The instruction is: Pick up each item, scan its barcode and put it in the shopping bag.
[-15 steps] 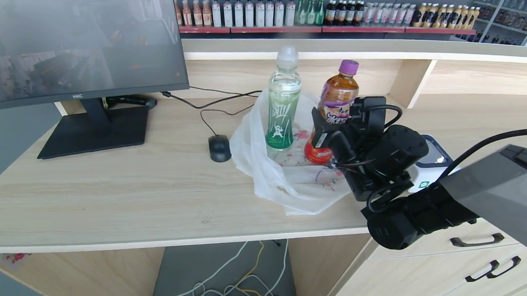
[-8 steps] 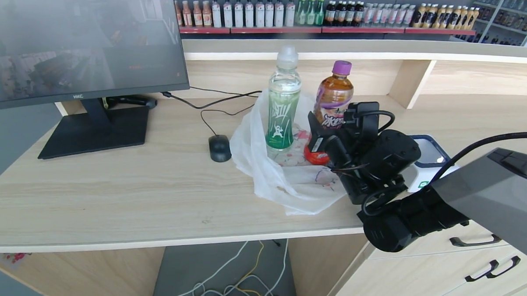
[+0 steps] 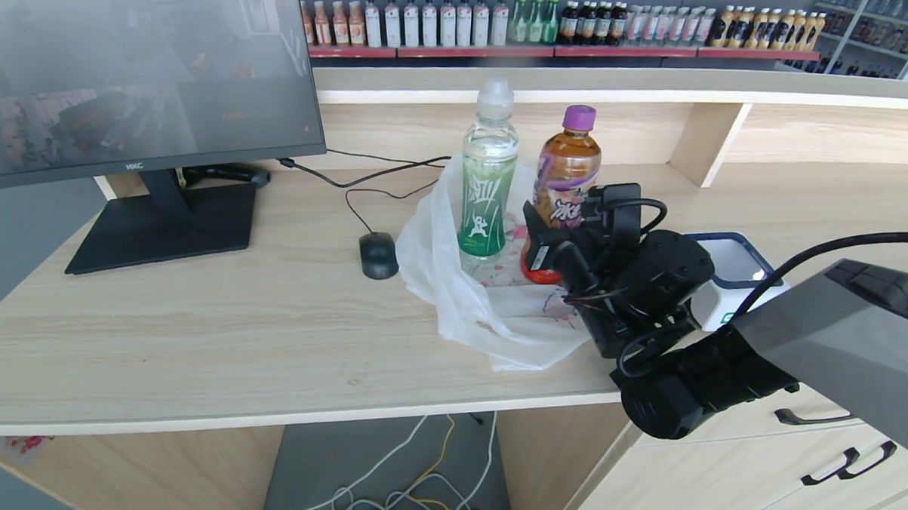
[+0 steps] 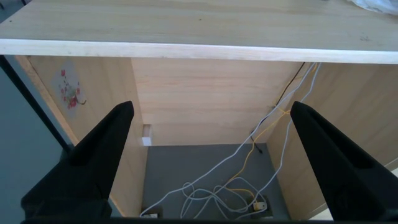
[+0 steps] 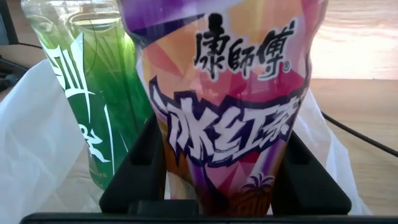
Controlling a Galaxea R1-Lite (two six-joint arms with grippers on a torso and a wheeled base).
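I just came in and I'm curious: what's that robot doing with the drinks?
The robot's right pincer is shut around a tea bottle with a purple cap, holding it upright over the white shopping bag, beside a green bottle standing there. The scanner sits just to the right on the counter. The left pincer hangs open below the counter edge, holding nothing.

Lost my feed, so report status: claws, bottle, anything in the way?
Right claw shut on tea bottle, upright over shopping bag. Left claw open, below counter. Green bottle stands close beside tea bottle.
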